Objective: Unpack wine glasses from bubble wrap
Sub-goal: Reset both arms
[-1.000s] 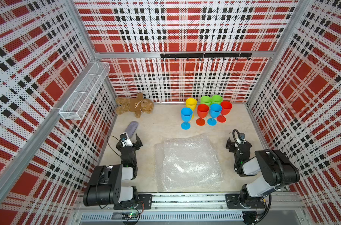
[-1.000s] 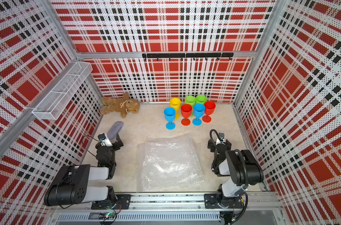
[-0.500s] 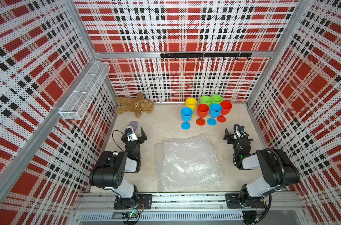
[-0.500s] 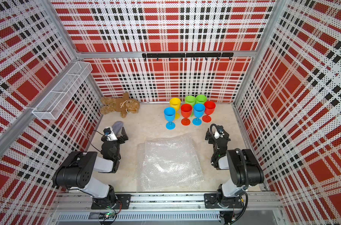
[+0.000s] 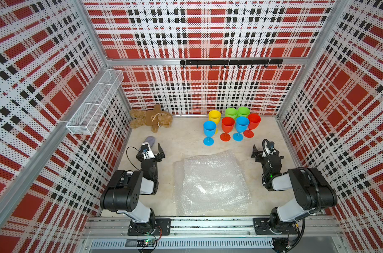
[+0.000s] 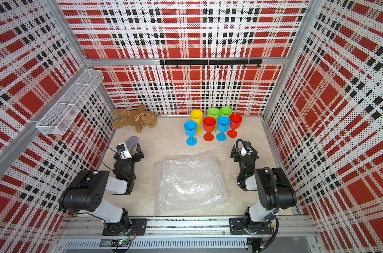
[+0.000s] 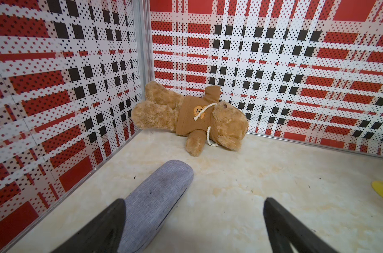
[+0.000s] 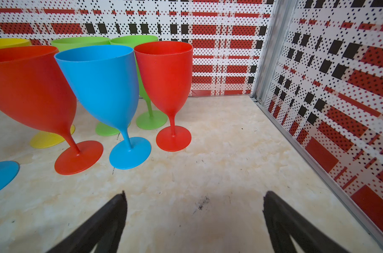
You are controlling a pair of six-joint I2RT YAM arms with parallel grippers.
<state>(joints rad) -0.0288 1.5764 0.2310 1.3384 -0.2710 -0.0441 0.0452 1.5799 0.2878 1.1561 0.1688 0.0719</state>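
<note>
Several wine glasses stand upright in a cluster at the back right: a yellow one [image 5: 214, 115], two green [image 5: 231, 113], two red [image 5: 227, 125] and two blue [image 5: 209, 129], all bare of wrap. The right wrist view shows a red glass [image 8: 164, 72] and a blue glass [image 8: 103, 83] close ahead. The bubble wrap [image 5: 212, 181] [image 6: 190, 184] lies flat in the middle of the floor. My left gripper [image 5: 153, 151] [image 7: 193, 203] is open and empty, left of the wrap. My right gripper [image 5: 263, 152] [image 8: 193, 197] is open and empty, right of the wrap and short of the glasses.
A grey oblong case [image 5: 150, 140] [image 7: 157, 197] lies just ahead of the left gripper, beside one finger. A brown teddy bear [image 5: 151, 118] lies in the back left corner. A white wire basket [image 5: 94, 105] hangs on the left wall and a black hook rail [image 5: 230, 62] on the back wall.
Both grippers have moved a little toward the back wall and stay open. The bubble wrap and the glasses have not moved.
</note>
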